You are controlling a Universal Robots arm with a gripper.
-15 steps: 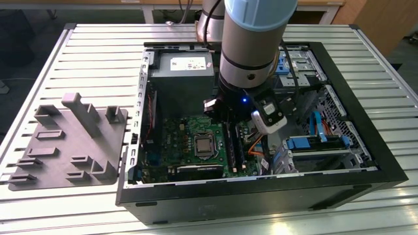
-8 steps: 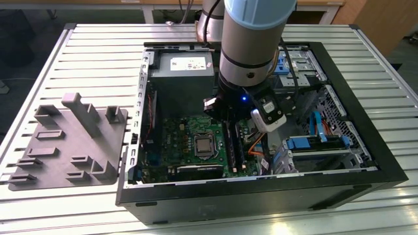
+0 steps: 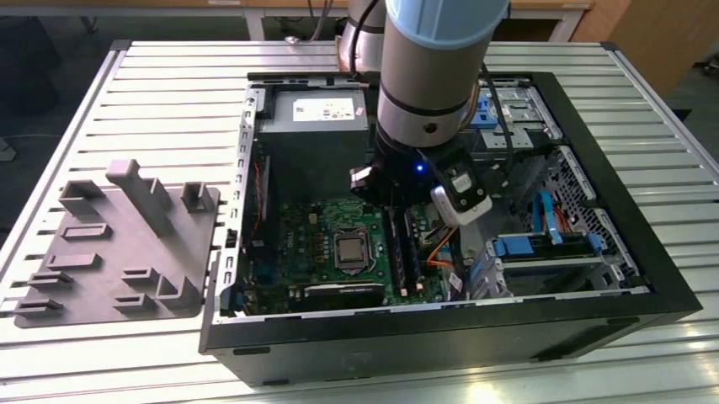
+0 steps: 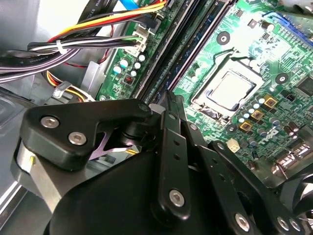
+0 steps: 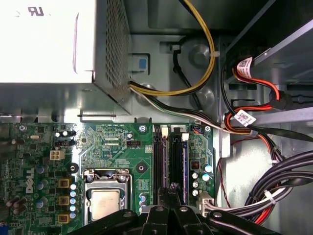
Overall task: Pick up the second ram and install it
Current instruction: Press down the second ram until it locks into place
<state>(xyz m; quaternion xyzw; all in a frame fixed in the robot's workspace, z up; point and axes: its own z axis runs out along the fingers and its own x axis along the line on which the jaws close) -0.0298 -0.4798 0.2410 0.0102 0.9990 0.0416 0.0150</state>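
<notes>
Second ram [image 5: 185, 159]: a thin blue edge stands upright in the outer of the black memory slots [image 5: 157, 156], just beside the orange and black cables [image 5: 244, 122]. Judging by that, it looks seated or nearly so; I can't tell whether the latches are closed.

The gripper [image 5: 171, 188] sits right above the slot bank, with its tip close to the stick. The jaws are narrow and pressed together, with nothing seen between them.

To do this well, push straight down along the stick's line, load both ends evenly and don't twist. Stay off the processor [image 5: 105, 203] and the cables.

The motherboard [image 3: 326, 231] lies in the open case [image 3: 629, 282]. A grey fixture [image 3: 113, 244] sits on the table [image 3: 168, 84].
</notes>
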